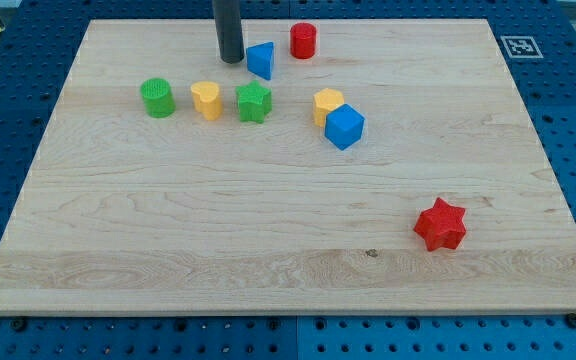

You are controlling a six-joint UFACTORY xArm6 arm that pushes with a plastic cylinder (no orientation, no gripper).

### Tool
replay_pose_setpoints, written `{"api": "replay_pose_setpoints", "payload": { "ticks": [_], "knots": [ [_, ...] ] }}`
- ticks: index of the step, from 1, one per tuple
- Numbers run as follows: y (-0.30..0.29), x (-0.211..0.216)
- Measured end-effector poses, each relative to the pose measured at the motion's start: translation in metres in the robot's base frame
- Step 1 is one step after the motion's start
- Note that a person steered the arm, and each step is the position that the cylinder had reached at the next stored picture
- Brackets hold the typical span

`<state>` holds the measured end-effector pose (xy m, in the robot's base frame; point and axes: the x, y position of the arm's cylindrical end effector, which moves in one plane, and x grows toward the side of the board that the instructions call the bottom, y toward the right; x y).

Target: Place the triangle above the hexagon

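Observation:
The blue triangle (261, 59) stands near the view's top, just left of a red cylinder (303, 41). The yellow hexagon (328, 104) lies lower and to the right of the triangle, touching a blue cube (345, 127) at its lower right. My tip (232, 59) is the lower end of a dark rod that comes down from the view's top. It sits just left of the blue triangle, very close to it or touching it.
A green cylinder (157, 98), a yellow heart-like block (206, 100) and a green star (254, 102) form a row below my tip. A red star (440, 224) lies at the lower right. The wooden board (268, 250) rests on a blue perforated table.

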<state>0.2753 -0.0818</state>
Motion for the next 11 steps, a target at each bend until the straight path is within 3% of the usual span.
{"api": "replay_pose_setpoints", "payload": {
  "ticks": [2, 4, 5, 8, 11],
  "knots": [
    [0.013, 0.027],
    [-0.001, -0.011],
    [0.001, -0.009],
    [0.036, 0.008],
    [0.079, 0.051]
  ]
}}
